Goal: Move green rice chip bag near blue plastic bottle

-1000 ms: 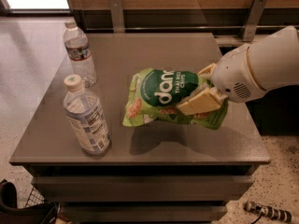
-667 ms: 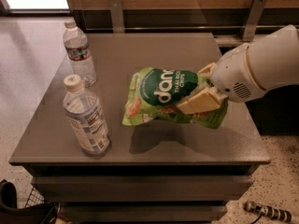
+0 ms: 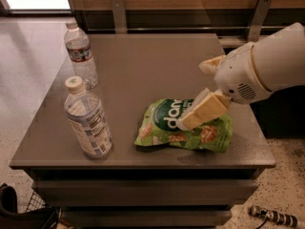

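**Inspector:** Tool status?

**Assessor:** The tool (image 3: 194, 95) hangs over the right front of the table (image 3: 143, 66). Its fingers are spread wide with nothing clamped between them. The lower finger (image 3: 205, 111) hovers above the green rice chip bag (image 3: 162, 124).

**Inspector:** Change in the last second?

**Assessor:** The bag was held up clear of the surface. It now lies flat on the table, released. Judged: placement made, only withdrawal outstanding.

**Inspector:** Position against the target?

**Assessor:** It lies near the blue plastic bottle (image 3: 88, 120), which stands upright at front left. A strip of bare table separates them. The slimmer water bottle (image 3: 81, 54) stands well behind.

**Inspector:** Bag condition?

**Assessor:** Crinkled, light green, with a dark round logo and white lettering facing up. Tan chips are pictured, and no tear is visible.
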`<move>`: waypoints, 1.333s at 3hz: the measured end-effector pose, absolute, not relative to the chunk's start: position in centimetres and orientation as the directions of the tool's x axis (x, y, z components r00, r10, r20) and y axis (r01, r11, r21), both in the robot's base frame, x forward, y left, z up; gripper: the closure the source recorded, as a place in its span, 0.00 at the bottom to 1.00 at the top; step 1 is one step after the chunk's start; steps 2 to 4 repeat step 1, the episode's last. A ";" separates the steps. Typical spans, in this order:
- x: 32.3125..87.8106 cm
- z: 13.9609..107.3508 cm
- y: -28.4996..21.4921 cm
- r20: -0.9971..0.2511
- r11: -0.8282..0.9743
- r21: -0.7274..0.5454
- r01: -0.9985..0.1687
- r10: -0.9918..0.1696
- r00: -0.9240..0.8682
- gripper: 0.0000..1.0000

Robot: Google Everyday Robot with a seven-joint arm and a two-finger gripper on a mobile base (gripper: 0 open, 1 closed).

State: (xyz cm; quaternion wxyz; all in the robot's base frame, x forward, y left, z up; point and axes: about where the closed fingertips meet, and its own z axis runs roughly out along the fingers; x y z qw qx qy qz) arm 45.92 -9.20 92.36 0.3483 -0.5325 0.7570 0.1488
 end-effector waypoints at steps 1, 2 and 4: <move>45.9 92.4 -9.2 -0.686 0.389 -0.146 -0.910 -0.703 -0.190 0.00; 45.9 92.4 -9.2 -0.686 0.389 -0.146 -0.910 -0.703 -0.190 0.00; 45.9 92.4 -9.2 -0.686 0.389 -0.146 -0.910 -0.703 -0.190 0.00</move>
